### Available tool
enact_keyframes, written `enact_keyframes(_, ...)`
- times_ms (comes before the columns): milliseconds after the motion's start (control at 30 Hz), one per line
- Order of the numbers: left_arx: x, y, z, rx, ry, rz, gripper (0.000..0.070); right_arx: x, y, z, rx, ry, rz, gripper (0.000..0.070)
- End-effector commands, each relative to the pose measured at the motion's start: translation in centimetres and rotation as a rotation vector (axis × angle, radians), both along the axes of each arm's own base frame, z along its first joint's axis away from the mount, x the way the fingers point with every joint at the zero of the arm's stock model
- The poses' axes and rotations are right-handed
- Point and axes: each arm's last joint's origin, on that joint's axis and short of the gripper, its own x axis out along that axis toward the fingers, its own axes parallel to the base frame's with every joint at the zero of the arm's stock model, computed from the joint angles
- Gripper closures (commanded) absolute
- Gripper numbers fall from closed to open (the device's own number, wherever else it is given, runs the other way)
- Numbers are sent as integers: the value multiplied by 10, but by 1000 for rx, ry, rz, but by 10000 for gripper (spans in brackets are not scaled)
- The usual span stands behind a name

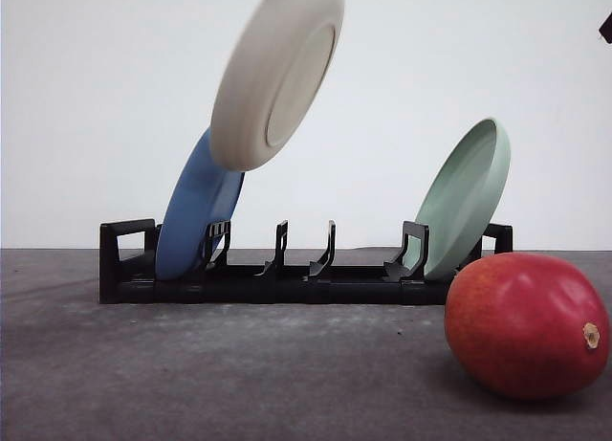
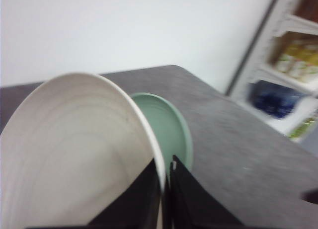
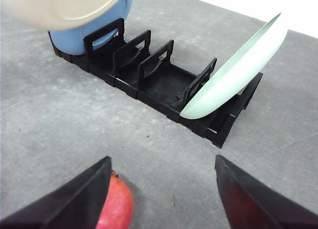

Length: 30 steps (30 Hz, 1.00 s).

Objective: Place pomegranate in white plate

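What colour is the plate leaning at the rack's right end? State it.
Pale green plate; clearest in the front view.

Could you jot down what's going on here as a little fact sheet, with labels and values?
White plate: lifted in the air, tilted, above the rack
Left gripper: shut on the white plate's rim
Blue plate: leaning in the rack's left end
Pale green plate: leaning in the rack's right end
Rack: black, middle slots vacant
Pomegranate: on the table, in front of the rack
Right gripper: open, above the table beside the pomegranate
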Motion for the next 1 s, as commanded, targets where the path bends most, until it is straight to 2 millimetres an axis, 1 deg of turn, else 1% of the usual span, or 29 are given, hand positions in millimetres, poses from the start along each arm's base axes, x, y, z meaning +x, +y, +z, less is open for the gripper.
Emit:
enact_keyframes(0,-6,0,8,-56,22,-33,690,-1,0,6,14,-21,2,279)
enact_keyframes(100,-16,9,10,-89,17,-70,690,-1,0,6,31,-9,-7,279)
enact_keyframes(233,-33,21,3,-147,-26,-103,690,-1,0,6,40,-3,-11,279)
enact_keyframes(367,-50,36,-13,-230,-60,-118,690,-1,0,6,40,-3,-11,279)
enact_keyframes(567,-72,52,-45,-320,-84,-142,690,-1,0,6,39,-3,-11,279)
enact_keyframes(633,-76,56,-56,-305,-75,-147,690,-1,0,6,39,-3,-12,279)
enact_keyframes(733,-82,58,-72,-236,-103,-165,690,-1,0,6,39,-3,-13,279)
enact_keyframes(967,-92,50,-94,62,-214,-279,691,0,0,6,36,-3,-20,279)
